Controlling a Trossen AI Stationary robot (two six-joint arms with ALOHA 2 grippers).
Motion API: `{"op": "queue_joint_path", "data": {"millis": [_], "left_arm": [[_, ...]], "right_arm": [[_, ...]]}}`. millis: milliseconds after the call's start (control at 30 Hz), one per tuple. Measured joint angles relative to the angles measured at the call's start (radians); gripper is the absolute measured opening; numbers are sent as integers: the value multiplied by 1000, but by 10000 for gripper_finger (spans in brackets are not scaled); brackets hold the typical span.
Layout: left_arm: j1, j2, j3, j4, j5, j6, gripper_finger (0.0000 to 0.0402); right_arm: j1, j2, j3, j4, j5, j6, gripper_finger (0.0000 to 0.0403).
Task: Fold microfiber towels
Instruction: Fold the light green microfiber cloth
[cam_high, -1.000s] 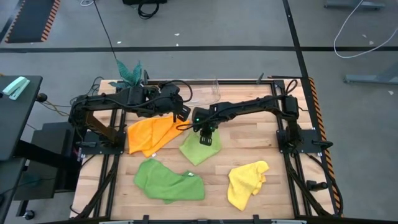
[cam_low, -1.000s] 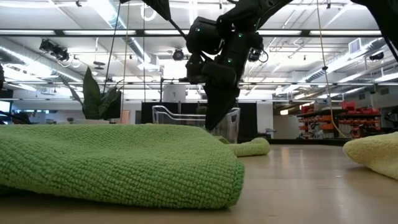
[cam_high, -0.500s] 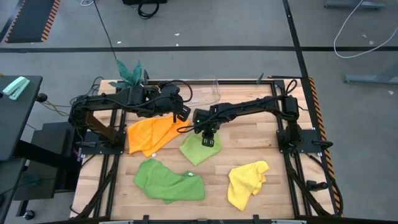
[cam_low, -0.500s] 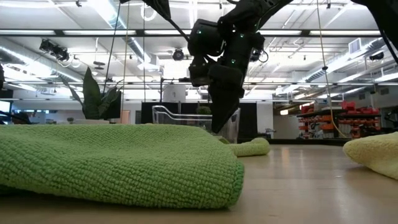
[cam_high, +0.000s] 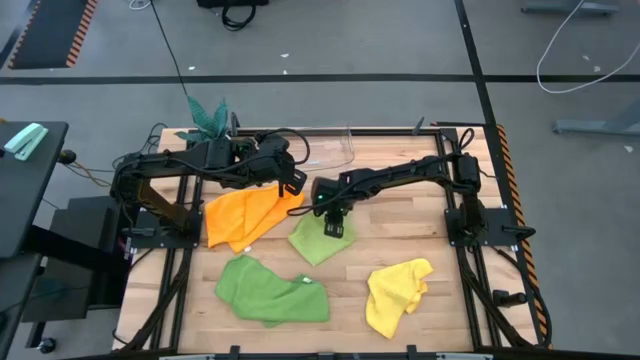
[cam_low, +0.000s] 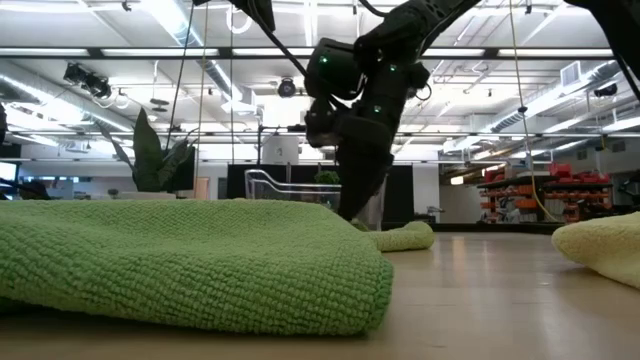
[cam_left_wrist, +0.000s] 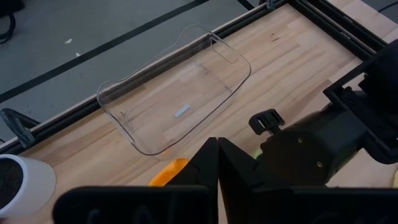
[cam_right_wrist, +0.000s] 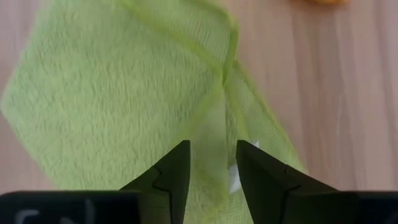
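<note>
Right gripper (cam_high: 335, 226) hangs just over the light lime green towel (cam_high: 318, 240) near the middle of the table (cam_high: 400, 250), and its two fingers stand a little apart with nothing between them. In the right wrist view I see a raised fold (cam_right_wrist: 221, 93) of that towel right ahead of the fingertips (cam_right_wrist: 177, 163).

I think my job now is to pinch that edge. To do it well, I go straight down until one finger is on each side of the fold. Then I squeeze slowly, so I catch only the top layer and not the whole pile. I lift a little first to check that the cloth comes with me.

My left gripper (cam_high: 296, 186) is shut tight and holds nothing that I can see. It waits over the inner edge of the orange towel (cam_high: 240, 218), toward the back of the table and close to the right arm, so I must not bump it.

The darker green towel (cam_high: 270, 292) lies by the front edge. The yellow towel (cam_high: 395, 293) sits near the front right corner. The clear bin (cam_left_wrist: 174, 106) rests at the back edge.
</note>
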Motion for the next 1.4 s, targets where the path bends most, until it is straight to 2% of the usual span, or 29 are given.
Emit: {"op": "queue_joint_path", "data": {"millis": [300,467,667,800,900,967,1133,1400], "left_arm": [[0,0,0,0,0,-5,23],[0,0,0,3,0,-5,16],[0,0,0,-32,0,-9,12],[-1,5,0,-153,9,-99,23],[-5,18,-5,-245,58,-189,28],[-7,19,-41,-247,129,-211,28],[-33,20,-196,-137,288,-221,19],[-107,20,-394,49,418,-416,18]], "right_arm": [[-45,25,0,12,27,45,98],[-91,47,0,-8,30,81,71],[-120,-14,0,-104,23,87,55],[-116,-82,0,-154,19,72,55],[-117,-139,0,-179,19,67,56],[-117,-175,0,-191,20,66,55],[-117,-262,0,-219,21,47,56],[-117,-410,0,-307,16,12,56]]}}
